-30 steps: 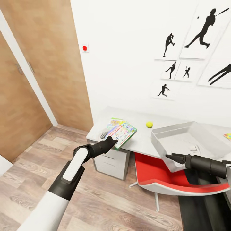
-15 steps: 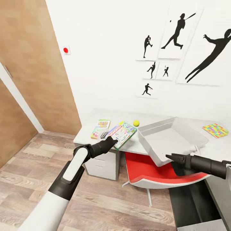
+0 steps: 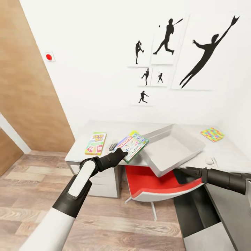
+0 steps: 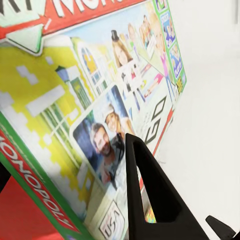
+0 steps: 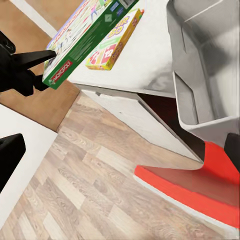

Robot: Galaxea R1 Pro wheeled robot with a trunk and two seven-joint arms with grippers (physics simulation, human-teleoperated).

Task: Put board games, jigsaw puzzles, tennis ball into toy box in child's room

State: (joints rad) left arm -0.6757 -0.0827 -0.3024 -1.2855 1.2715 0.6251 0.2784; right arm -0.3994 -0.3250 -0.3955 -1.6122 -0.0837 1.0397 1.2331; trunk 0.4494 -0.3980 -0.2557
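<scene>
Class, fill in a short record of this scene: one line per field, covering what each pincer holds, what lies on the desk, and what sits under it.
Left pincer: shut on the Monopoly box, held by its near edge above the desk's front edge
Right pincer: at the toy box; grip cannot be told
Toy box: tilted, overhanging the desk's front edge
Desk: Skip-Bo box lying flat; jigsaw puzzle near the far corner
Under desk: red chair

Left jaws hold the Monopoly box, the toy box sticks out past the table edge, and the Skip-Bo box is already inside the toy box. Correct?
Not quite. The Skip-Bo box lies on the table, outside the toy box, as the head view shows. The left gripper does hold the Monopoly box, and the toy box does overhang.
</scene>
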